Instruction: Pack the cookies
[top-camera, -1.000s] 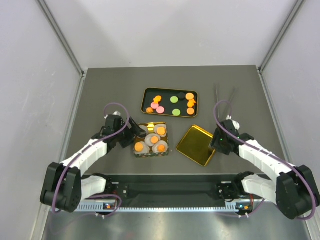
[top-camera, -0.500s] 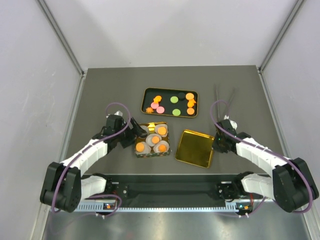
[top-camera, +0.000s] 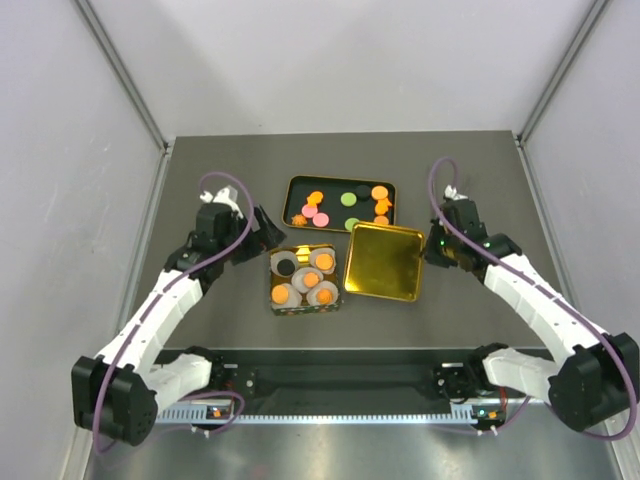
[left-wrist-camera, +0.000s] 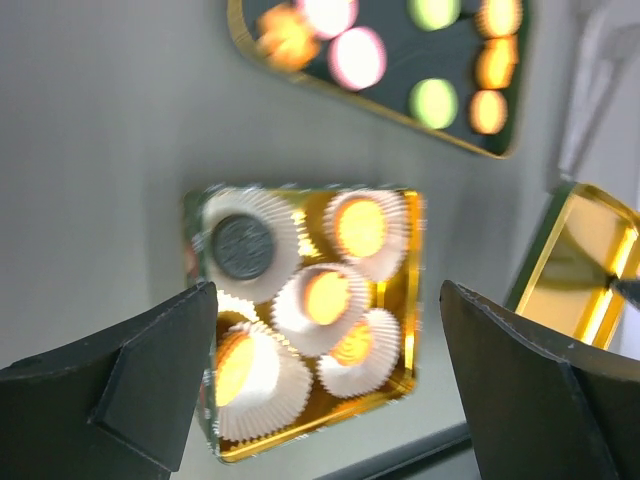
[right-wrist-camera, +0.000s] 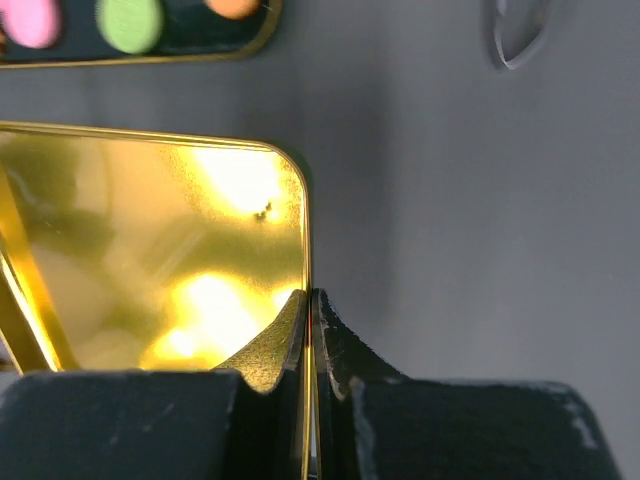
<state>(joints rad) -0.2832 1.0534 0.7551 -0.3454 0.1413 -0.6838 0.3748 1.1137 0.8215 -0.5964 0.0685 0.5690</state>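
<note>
One gold lid (top-camera: 383, 261) shifted beside cookie tin (top-camera: 303, 309), right hand (right-wrist-camera: 311, 295) clamped on it, left hand (left-wrist-camera: 325, 300) apart

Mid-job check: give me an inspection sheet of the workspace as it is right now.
Surface: dark grey table, matte.
Job's things: small round cookies loose in black gold-rimmed tray; five white paper cups in square gold tin, four holding orange cookies, one dark; gold lid off, right of tin.
Clutter: thin clear loop, unidentified.
Grippers: left gripper open above tin; right gripper shut on lid's edge.
Cables: purple cable looped on each arm.
Surroundings: plain white walls.
</note>
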